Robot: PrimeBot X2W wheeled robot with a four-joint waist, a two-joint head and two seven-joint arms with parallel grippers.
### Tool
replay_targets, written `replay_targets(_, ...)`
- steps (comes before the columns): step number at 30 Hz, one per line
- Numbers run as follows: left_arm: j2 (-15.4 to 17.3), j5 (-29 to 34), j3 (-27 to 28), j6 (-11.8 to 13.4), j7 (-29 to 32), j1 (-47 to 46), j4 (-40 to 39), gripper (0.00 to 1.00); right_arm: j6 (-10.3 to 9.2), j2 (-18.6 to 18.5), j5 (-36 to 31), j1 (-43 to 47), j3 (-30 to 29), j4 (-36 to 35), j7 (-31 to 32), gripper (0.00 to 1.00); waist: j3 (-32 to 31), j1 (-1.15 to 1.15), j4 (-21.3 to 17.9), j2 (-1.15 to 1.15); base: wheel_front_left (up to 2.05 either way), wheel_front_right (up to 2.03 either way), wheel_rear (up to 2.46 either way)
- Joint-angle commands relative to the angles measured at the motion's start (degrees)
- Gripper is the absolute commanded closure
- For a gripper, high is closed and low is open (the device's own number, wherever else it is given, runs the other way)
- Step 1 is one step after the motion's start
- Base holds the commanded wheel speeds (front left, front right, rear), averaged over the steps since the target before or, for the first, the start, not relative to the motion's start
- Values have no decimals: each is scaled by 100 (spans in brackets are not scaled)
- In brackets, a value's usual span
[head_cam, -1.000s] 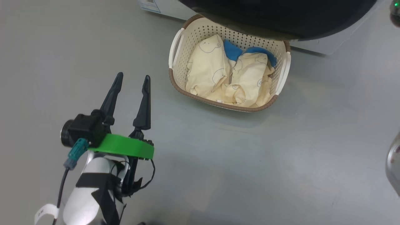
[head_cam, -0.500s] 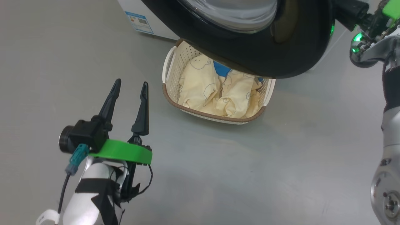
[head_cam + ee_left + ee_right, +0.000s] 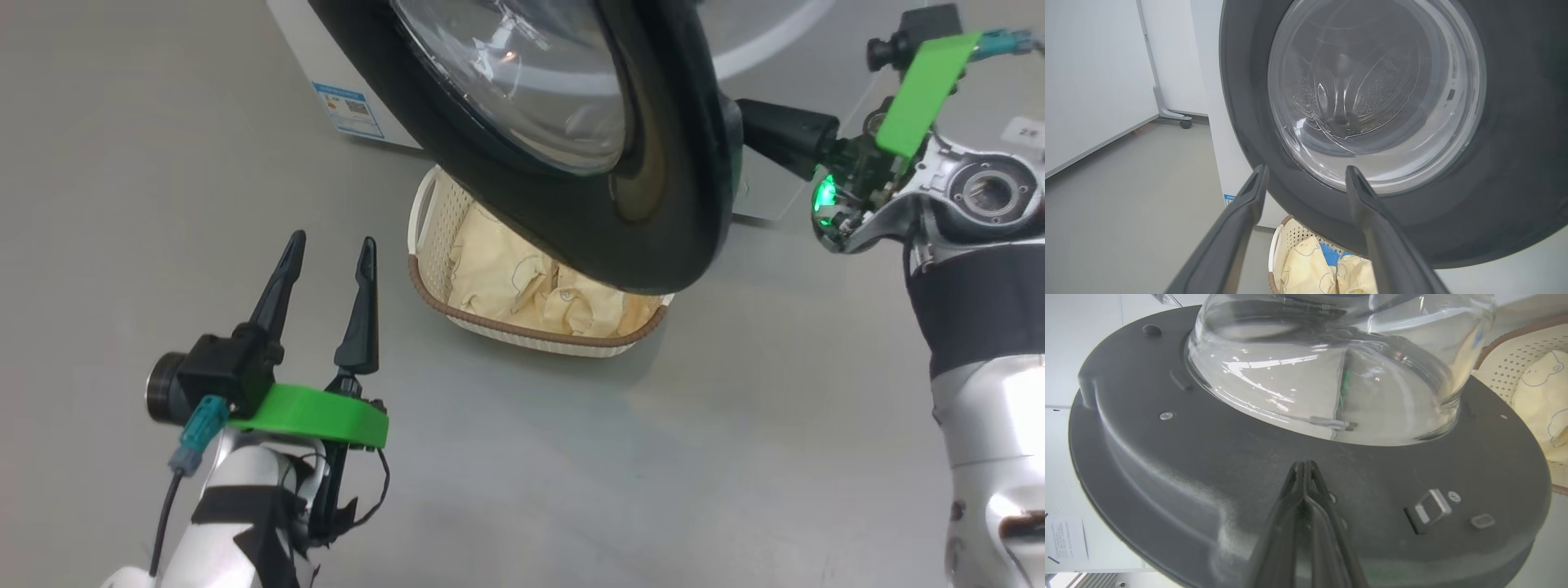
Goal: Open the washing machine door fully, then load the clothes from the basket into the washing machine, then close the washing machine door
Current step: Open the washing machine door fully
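Shifted since the earlier frames: the head view itself has tipped upward, bringing much more of the washing machine door (image 3: 571, 237) and the right arm into frame, while the basket slid down-frame with the camera and not on its own; the door also swung further open. Lower left of frame: left tool (image 3: 333, 240), fingers spread wide, grasping nothing, hanging over bare floor (image 3: 735, 449) well short of the basket. Upper left: washing machine (image 3: 326, 57), white body, blue label sticker (image 3: 347, 106) low on its front. Centre, below: basket (image 3: 522, 335) on the floor just before the machine, its far half hidden under the door. Contents: clothes (image 3: 506, 278), cream-yellow, all lying inside it. Centre, above: door off the machine front, hanging out over the basket. Right of centre: right tool (image 3: 1304, 462), fingers clenched together on nothing, tips at the door's dark inner face just below the glass bowl; actual contact cannot be confirmed. Status, as judged: opening is under way, full opening unverified; loading not begun; closing outstanding.
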Motion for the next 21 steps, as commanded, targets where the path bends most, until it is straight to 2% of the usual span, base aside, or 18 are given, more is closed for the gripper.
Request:
replay_targets(1, 132, 37, 193, -23, -38, -17, -158, 0, -1, 117, 151, -13, 245, -291, -51, 100, -73, 0, -31, 0, 0, 0, 0)
replay_targets(11, 295, -17, 80, -36, -38, 104, -154, 0, -1, 117, 834, 602, 1300, -684, -517, 100, -344, 0, -79, 0, 0, 0, 0)
replay_targets(21, 317, -80, 27, -37, -38, 162, -156, 0, -1, 117, 1376, 751, 2234, -787, -1051, 100, -427, 0, -49, 0, 0, 0, 0)
